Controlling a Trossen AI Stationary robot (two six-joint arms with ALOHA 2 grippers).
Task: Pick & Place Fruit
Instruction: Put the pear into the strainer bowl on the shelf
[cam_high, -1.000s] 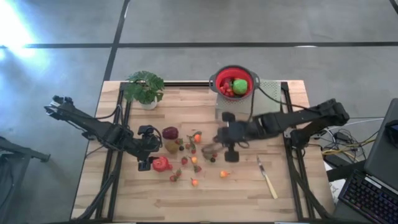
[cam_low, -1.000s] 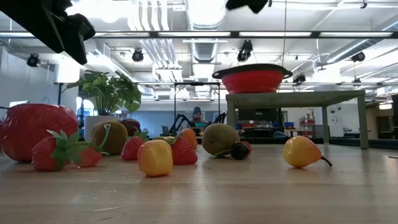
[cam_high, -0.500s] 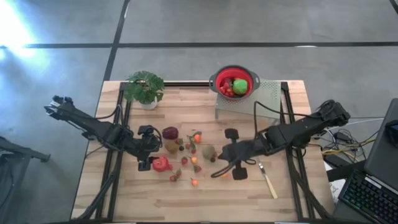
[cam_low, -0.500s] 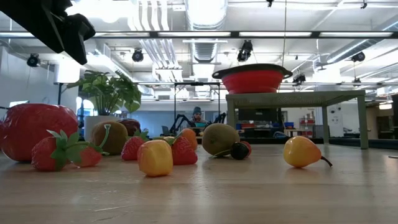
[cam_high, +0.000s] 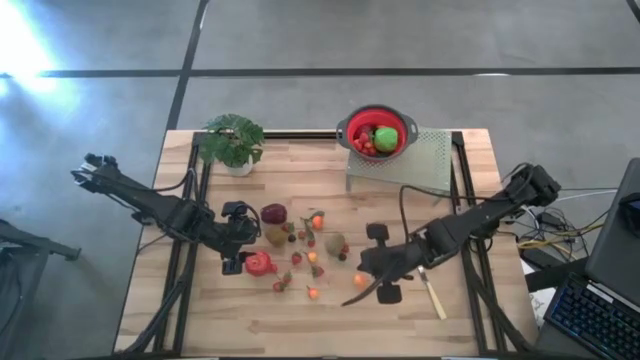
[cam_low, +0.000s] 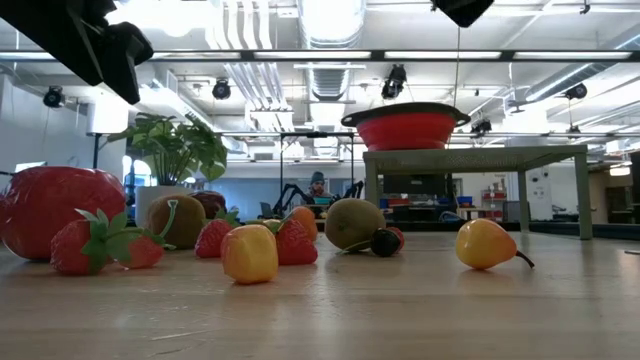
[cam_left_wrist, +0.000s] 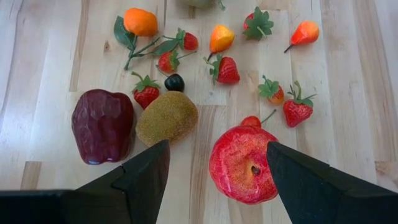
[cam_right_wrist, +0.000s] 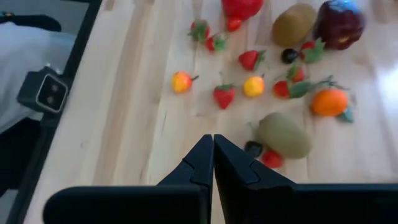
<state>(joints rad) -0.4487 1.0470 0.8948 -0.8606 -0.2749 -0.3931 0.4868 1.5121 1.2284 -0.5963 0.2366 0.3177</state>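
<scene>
Left gripper (cam_high: 233, 238) hovers left of centre, jaws spread wide and empty, straddling the big red fruit (cam_left_wrist: 243, 163). Fruit (cam_high: 305, 245) lies scattered mid-worktop. Right gripper (cam_high: 365, 266), lower centre-right, jaws pinched shut, empty.

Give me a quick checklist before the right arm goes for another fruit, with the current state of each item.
1. Right gripper empty, jaws shut: ok.
2. Jaws opened for a grasp: not ok.
3. Small yellow-orange toy pear close to the right gripper on the wooden table: ok.
4. Red colander bowl on the grey riser, some fruit already inside: ok.
5. Left gripper open above the big red toy apple, apart from the right arm: ok.
6. Pale-handled knife lies beside the right gripper: cannot tell if clear.
</scene>
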